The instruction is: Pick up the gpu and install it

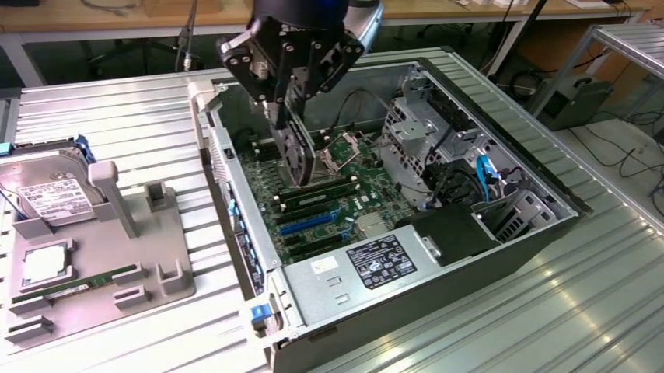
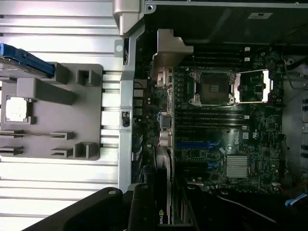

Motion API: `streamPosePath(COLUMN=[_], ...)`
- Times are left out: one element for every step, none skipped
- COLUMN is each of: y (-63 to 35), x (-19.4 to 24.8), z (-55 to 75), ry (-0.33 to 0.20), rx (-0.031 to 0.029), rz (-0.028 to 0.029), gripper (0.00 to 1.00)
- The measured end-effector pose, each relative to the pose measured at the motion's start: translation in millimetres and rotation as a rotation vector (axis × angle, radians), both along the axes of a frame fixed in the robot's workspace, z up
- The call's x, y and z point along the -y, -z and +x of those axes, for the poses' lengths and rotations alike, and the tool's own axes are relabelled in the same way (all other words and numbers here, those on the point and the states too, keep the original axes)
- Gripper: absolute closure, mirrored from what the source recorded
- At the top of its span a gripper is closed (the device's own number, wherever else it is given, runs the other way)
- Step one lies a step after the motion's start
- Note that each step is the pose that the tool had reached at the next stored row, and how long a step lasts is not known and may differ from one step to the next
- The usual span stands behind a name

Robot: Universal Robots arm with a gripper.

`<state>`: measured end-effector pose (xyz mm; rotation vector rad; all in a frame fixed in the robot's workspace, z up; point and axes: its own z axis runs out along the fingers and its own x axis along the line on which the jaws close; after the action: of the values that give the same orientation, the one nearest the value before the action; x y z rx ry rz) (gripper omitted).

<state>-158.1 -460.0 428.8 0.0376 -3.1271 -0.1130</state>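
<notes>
The gpu [image 1: 297,151], a thin black card, hangs edge-down inside the open computer case [image 1: 539,221]. My gripper [image 1: 286,101] is shut on the card's upper edge, with its fingers on either side. The card's lower end hangs well above the motherboard [image 1: 343,198], not yet down by the blue expansion slots [image 1: 309,223]. In the wrist view the gpu [image 2: 162,211] shows end-on between the dark fingers [image 2: 142,207], over the board's slot area [image 2: 197,144].
A silver drive cage [image 1: 415,132] and cables fill the case's side toward the exterior view's right. An open CPU socket [image 2: 211,89] lies on the board. On the exterior view's left, a grey fixture tray [image 1: 155,272] holds a hard drive [image 1: 42,194], a chip [image 1: 47,264] and a memory stick [image 1: 83,281].
</notes>
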Motion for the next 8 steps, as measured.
streamPosePath(y=[1.4, 2.9, 4.5, 5.7, 7.3, 8.7, 10.1, 11.5], x=[0.0, 0.0, 0.0, 0.0, 0.0, 0.0, 0.0, 0.0], z=[4.7, 9.5, 14.5, 18.6, 23.8, 28.3, 32.7, 37.5], ry=[0.0, 0.0, 0.0, 0.0, 0.0, 0.0, 0.0, 0.0], rx=[0.0, 0.0, 0.0, -0.0001, -0.0002, -0.0001, -0.0003, -0.0003], rz=[-0.0007, -0.0015, -0.0025, -0.0034, -0.0045, -0.0054, -0.0064, -0.0074], gripper=[0.74, 0.74, 0.74, 0.74, 0.74, 0.74, 0.74, 0.74])
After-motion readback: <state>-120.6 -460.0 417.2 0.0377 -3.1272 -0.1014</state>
